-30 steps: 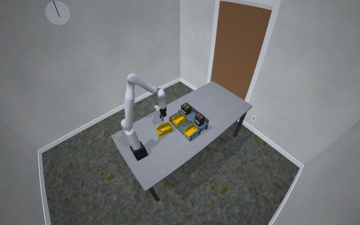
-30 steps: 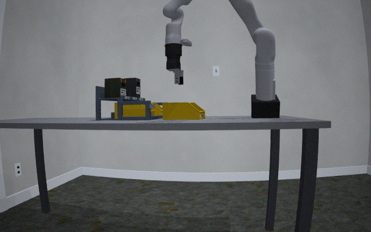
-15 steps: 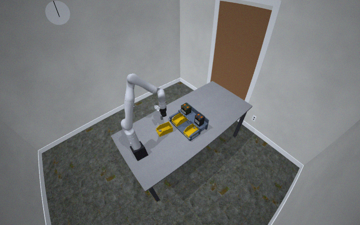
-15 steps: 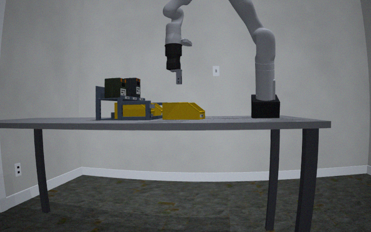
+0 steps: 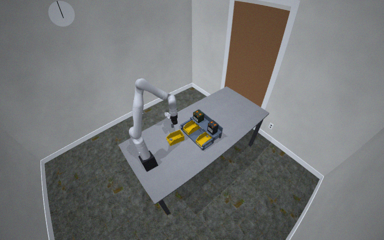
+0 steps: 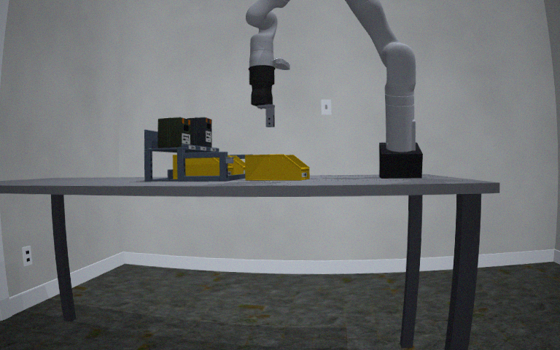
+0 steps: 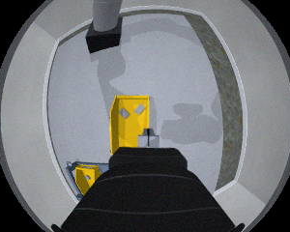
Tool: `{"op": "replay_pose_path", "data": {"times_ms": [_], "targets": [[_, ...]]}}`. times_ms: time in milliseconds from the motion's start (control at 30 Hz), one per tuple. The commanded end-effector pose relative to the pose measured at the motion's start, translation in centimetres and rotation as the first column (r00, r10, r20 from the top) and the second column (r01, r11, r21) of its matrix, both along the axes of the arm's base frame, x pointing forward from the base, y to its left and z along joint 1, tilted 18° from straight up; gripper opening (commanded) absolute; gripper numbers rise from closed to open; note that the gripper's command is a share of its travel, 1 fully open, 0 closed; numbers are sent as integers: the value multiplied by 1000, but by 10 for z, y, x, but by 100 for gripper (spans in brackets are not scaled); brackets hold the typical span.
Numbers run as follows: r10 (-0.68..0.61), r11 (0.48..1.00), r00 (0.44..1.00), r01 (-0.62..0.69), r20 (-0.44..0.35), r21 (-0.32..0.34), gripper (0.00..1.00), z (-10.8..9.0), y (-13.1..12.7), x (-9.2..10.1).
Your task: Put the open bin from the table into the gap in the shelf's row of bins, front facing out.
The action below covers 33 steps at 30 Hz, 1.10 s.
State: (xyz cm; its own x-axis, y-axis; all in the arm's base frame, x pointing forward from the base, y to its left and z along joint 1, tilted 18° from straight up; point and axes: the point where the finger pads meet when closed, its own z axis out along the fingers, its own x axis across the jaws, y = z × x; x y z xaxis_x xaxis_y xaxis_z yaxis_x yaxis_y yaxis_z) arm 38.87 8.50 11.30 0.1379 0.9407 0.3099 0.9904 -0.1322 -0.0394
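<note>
The loose yellow open bin (image 5: 175, 137) (image 7: 131, 122) lies on the grey table in front of the shelf, also seen from the side (image 6: 276, 167) and from the wrist, with two small grey parts in it. The blue-grey shelf (image 5: 201, 130) holds two yellow bins (image 5: 190, 127) (image 5: 203, 138) with a gap between them. My gripper (image 6: 270, 119) hangs in the air well above the loose bin, pointing down. Its fingers are shut on nothing; they also show in the overhead view (image 5: 171, 125).
Two dark boxes with orange marks (image 5: 198, 115) (image 5: 212, 127) stand on the shelf's upper board. My arm's black base (image 5: 148, 162) stands at the table's near-left edge. The table's far end towards the door holds nothing.
</note>
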Motion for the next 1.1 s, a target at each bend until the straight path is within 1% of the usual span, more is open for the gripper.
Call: {"op": "replay_pose_path", "data": {"times_ms": [0, 367, 400, 1067], "targets": [[-1, 1000, 1000, 1, 2, 0, 0, 1, 0, 1], [-1, 1000, 1000, 1, 2, 0, 0, 1, 0, 1], [-1, 1000, 1000, 1, 2, 0, 55, 1, 0, 1], [-1, 1000, 1000, 1, 2, 0, 55, 1, 0, 1]]}}
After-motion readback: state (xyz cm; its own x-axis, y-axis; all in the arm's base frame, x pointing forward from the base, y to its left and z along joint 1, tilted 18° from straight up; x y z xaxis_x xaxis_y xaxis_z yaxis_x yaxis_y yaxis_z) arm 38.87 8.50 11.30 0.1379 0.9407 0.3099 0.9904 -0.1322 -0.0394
